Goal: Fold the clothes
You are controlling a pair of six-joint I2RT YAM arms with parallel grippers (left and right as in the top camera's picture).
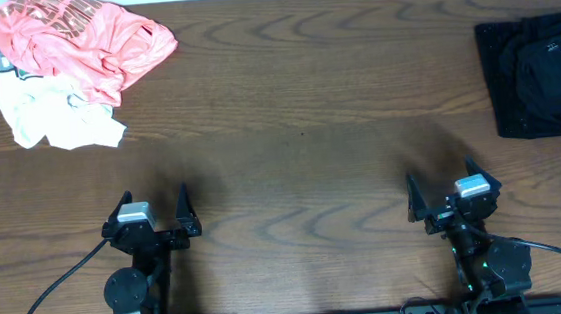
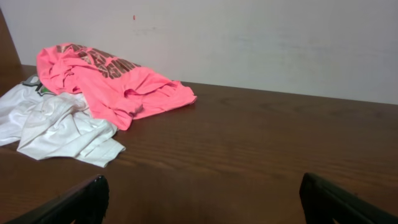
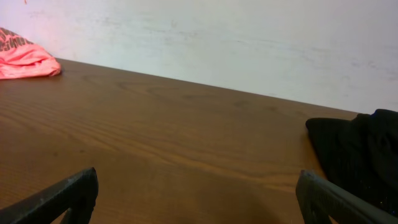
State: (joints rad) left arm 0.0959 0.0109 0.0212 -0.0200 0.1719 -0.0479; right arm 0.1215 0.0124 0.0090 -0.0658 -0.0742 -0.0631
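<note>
between folds, we reckon: left gripper (image 1: 154, 201) and right gripper (image 1: 441, 178) gape empty, black clothes (image 1: 540, 76) stacked beyond the right one; next, reach the pink shirt (image 1: 81, 37) beyond the left.

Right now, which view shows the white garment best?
Left wrist: the white garment is large, folds clear, pink shirt overlapping it. Overhead shows it small, top left. Right wrist shows none of it.

My arms (image 1: 130, 287), mostly matte black
Left claw (image 1: 153, 199), right claw (image 1: 440, 177): silver blocks (image 1: 136, 211) on top, pointy fingers (image 1: 184, 201), black cables (image 1: 69, 270).
</note>
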